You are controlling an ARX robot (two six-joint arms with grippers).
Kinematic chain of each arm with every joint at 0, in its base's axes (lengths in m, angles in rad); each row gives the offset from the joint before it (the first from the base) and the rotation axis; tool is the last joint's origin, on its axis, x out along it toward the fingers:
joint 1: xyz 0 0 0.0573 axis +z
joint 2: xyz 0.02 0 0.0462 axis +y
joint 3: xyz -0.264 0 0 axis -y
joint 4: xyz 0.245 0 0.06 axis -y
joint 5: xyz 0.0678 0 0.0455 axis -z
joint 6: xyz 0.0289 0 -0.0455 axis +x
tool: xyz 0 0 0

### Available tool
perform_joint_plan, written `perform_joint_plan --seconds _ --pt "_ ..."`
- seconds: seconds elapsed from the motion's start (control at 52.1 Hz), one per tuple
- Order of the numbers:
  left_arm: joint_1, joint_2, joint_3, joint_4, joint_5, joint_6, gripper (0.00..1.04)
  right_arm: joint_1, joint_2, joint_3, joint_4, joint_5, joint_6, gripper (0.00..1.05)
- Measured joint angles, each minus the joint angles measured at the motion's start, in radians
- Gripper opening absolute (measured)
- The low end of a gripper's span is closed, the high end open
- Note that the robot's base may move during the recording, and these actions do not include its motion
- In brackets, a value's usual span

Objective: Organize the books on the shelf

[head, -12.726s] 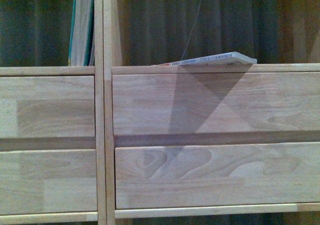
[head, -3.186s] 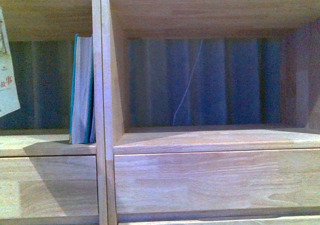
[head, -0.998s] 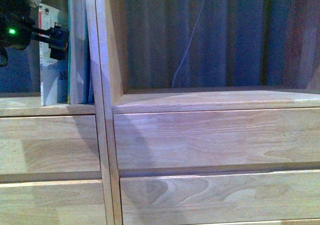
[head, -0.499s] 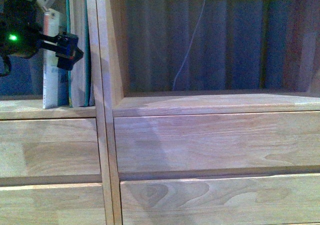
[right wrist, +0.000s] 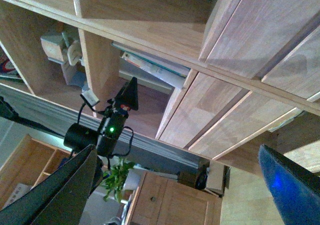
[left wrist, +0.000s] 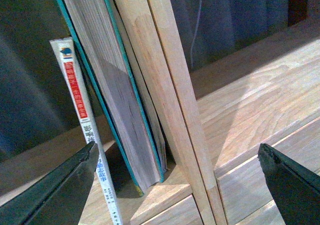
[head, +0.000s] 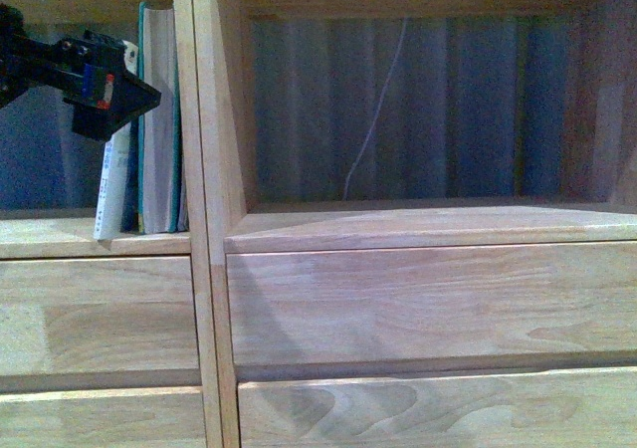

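While thin paperback with red-and-white spine [left wrist: 90, 135] stands tilted beside teal-covered book [head: 159, 119] in left compartment of light-wood shelf [head: 398, 229], left gripper [head: 100, 90] released, at paperback's 12 o'clock. Risk: paperback tips (only leaning on teal book). Right gripper [right wrist: 175, 185] spread, empty.

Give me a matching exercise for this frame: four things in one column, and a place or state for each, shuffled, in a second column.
Column 1
1. thin paperback with the red-and-white spine
2. thick teal-covered book
3. left gripper
4. right-hand compartment of the light-wood shelf

Column 2
A. holds no books
B. open, fingers spread apart
C. stands against the shelf's centre divider
D. leans beside the teal book, on the side away from the divider

Pairs: 1-D, 2-C, 3-B, 4-A
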Motion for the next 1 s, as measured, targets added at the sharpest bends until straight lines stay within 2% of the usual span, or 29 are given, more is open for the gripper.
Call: perform_joint_plan --seconds 0.192,0.365,0.499,0.653,0.749,0.864,0.921,0.94,0.998 --pt "0.033 -0.132 -0.098 0.019 0.013 -0.023 0.98 -0.011 0.000 0.000 0.000 -0.008 0.000 0.98" --pt "0.097 -0.302 -0.199 0.019 -0.036 -0.071 0.98 -0.020 0.000 0.000 0.000 -0.009 -0.006 0.98" --pt "0.209 -0.417 -0.268 0.011 -0.043 -0.129 0.98 -0.035 0.000 0.000 0.000 -0.013 -0.024 0.98" --pt "0.377 -0.520 -0.359 0.027 0.035 -0.229 0.98 -0.043 -0.003 0.000 -0.045 0.011 -0.090 0.98" --pt "0.501 -0.616 -0.446 0.046 0.126 -0.313 0.98 -0.034 -0.018 0.004 -0.142 0.081 -0.194 0.98" --pt "0.612 -0.745 -0.550 0.055 0.248 -0.385 0.98 -0.010 -0.032 0.007 -0.256 0.205 -0.414 0.98" --pt "0.679 -0.826 -0.614 0.057 0.343 -0.430 0.98 0.010 -0.035 0.007 -0.266 0.282 -0.541 0.98" --pt "0.695 -0.851 -0.626 0.034 0.352 -0.427 0.97 0.017 -0.037 0.007 -0.264 0.304 -0.583 0.98" --pt "0.682 -0.927 -0.625 -0.188 0.256 -0.396 0.85 0.026 -0.045 0.007 -0.262 0.317 -0.681 0.98"
